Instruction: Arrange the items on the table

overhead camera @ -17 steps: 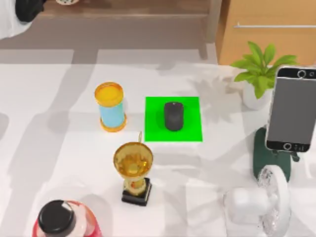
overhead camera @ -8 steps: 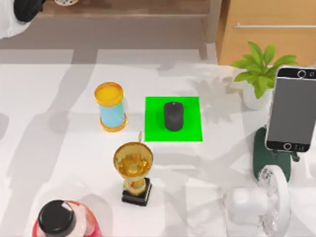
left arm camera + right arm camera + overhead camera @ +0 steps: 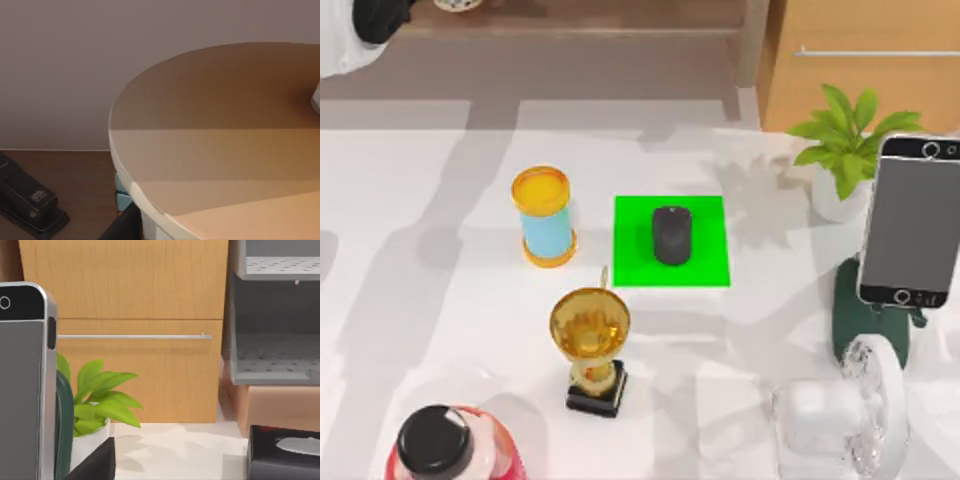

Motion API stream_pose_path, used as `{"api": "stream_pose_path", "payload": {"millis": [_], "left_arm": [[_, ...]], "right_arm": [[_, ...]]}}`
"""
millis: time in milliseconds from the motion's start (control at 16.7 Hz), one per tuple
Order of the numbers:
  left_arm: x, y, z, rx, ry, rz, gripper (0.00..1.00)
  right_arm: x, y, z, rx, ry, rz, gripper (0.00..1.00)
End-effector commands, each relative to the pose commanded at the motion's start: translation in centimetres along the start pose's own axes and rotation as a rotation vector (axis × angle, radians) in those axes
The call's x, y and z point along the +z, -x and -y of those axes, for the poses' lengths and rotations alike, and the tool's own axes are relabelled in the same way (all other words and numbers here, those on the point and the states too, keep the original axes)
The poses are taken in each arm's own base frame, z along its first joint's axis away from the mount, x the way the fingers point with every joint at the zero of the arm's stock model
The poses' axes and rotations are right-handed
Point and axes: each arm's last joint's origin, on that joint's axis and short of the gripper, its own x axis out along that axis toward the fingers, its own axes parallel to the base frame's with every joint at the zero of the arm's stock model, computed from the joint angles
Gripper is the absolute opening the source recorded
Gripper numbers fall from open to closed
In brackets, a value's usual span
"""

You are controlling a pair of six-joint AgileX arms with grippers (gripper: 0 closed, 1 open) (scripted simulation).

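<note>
Nothing on the table (image 3: 440,200) has moved since the earlier frames.
Your mouse (image 3: 671,235) lies on the green mat (image 3: 710,265) at mid-table; the smartphone (image 3: 912,220) stands upright on its dark green stand (image 3: 855,320) at the right edge, with the white fan (image 3: 840,415) just nearer and the potted plant (image 3: 845,150) farther back. You cannot tell either gripper's opening.

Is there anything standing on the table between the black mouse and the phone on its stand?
Nothing visible stands between them. The mouse lies on the green mat, and bare table separates it from the phone. The potted plant stands farther back; the fan sits nearer the front edge.
</note>
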Motion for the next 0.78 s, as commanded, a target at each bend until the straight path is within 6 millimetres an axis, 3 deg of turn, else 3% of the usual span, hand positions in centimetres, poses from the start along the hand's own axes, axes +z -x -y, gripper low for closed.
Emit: {"api": "stream_pose_path", "payload": {"millis": [660, 780], "left_arm": [[0.00, 0.00, 0.00, 0.000, 0.000, 0.000, 0.98], [0.00, 0.00, 0.00, 0.000, 0.000, 0.000, 1.00]], "right_arm": [[0.00, 0.00, 0.00, 0.000, 0.000, 0.000, 1.00], [0.00, 0.00, 0.00, 0.000, 0.000, 0.000, 1.00]]}}
